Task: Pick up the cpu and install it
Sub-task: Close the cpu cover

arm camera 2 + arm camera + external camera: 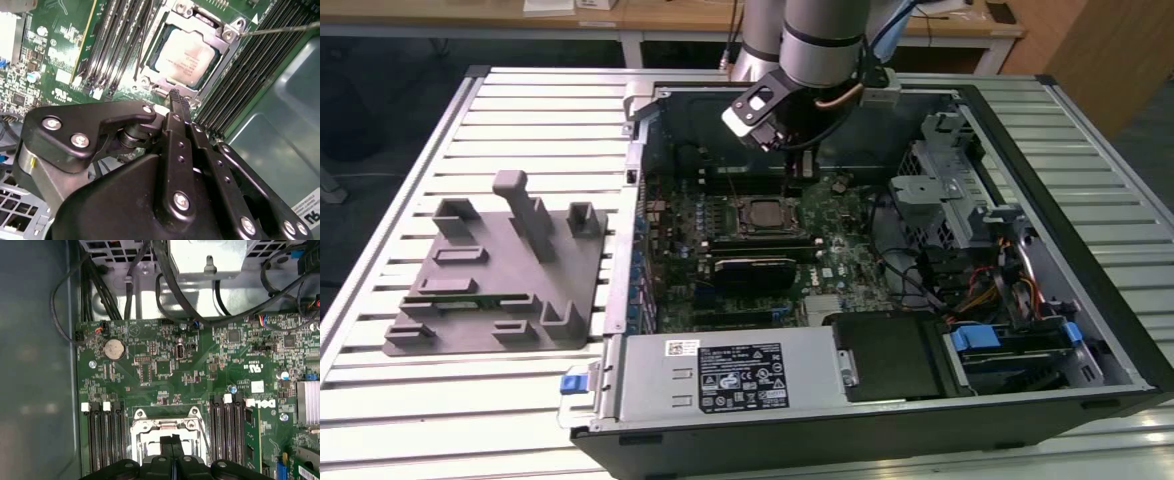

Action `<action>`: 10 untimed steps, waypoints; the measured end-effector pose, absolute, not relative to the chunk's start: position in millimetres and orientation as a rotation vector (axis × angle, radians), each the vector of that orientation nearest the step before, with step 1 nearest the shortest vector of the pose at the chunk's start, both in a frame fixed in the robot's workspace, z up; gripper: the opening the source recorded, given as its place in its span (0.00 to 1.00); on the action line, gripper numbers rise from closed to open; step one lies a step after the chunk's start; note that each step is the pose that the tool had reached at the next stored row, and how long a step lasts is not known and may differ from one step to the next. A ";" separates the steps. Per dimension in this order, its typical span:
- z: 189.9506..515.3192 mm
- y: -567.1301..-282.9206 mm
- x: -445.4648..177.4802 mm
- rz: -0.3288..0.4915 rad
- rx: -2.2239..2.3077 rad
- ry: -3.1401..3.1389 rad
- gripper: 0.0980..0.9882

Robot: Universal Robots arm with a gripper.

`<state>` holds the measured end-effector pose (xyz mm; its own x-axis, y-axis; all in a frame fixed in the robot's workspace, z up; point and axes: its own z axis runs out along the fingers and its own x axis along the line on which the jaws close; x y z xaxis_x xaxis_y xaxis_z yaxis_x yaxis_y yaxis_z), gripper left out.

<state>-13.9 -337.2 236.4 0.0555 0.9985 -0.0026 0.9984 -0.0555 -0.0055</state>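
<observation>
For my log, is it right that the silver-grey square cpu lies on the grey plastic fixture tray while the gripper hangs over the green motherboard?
No: the second wrist view shows the silver-grey cpu seated in its metal-framed socket, not on the grey tray. The gripper does hang over the motherboard.

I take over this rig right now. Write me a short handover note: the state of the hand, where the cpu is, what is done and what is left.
Hand: shut and holding nothing, with its tips close over the edge of the socket.
Cpu: lies flat in the socket on the motherboard, inside the open computer case, silver top up.
Done: the cpu is out of the hand and in the socket.
Left: I cannot tell whether the socket frame is latched, so check it.
Grey fixture tray: on the table outside the case, at the exterior view's left.
</observation>
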 end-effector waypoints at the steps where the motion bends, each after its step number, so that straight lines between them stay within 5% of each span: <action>1: 235.8 -337.3 -15.4 0.009 -2.281 -2.157 0.01; 10: 228.9 -339.1 -32.1 0.009 -2.281 -2.157 0.01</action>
